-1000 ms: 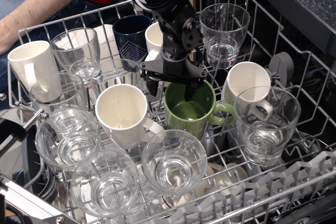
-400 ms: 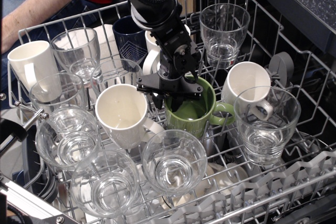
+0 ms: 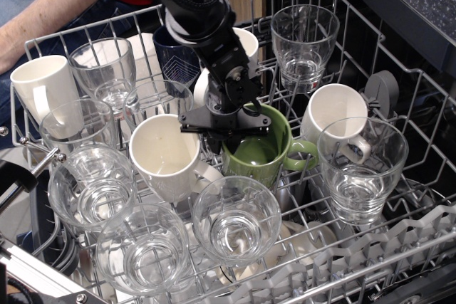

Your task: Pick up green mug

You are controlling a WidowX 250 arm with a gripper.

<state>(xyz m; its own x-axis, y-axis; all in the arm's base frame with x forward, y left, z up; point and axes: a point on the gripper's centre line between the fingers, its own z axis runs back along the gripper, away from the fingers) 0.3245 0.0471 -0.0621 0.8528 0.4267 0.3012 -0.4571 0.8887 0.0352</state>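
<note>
The green mug (image 3: 269,156) stands upright in the middle of the dishwasher rack (image 3: 43,40), its loop handle (image 3: 303,149) pointing right. My gripper (image 3: 225,137) hangs from the black arm above the mug's left rim. Its jaws are open, and one finger (image 3: 241,140) dips inside the mug while the other stays outside on the left. The mug's left rim is partly hidden by the gripper.
A white mug (image 3: 167,154) touches the green mug's left side, and another white mug (image 3: 331,108) sits to its right. A navy mug (image 3: 174,58) and a white mug (image 3: 246,44) stand behind. Several glasses (image 3: 235,222) fill the rack. A person's arm (image 3: 64,1) is at back left.
The gripper has moved left and down, from above the mug's back rim to straddling its left rim. The mug has not moved.
</note>
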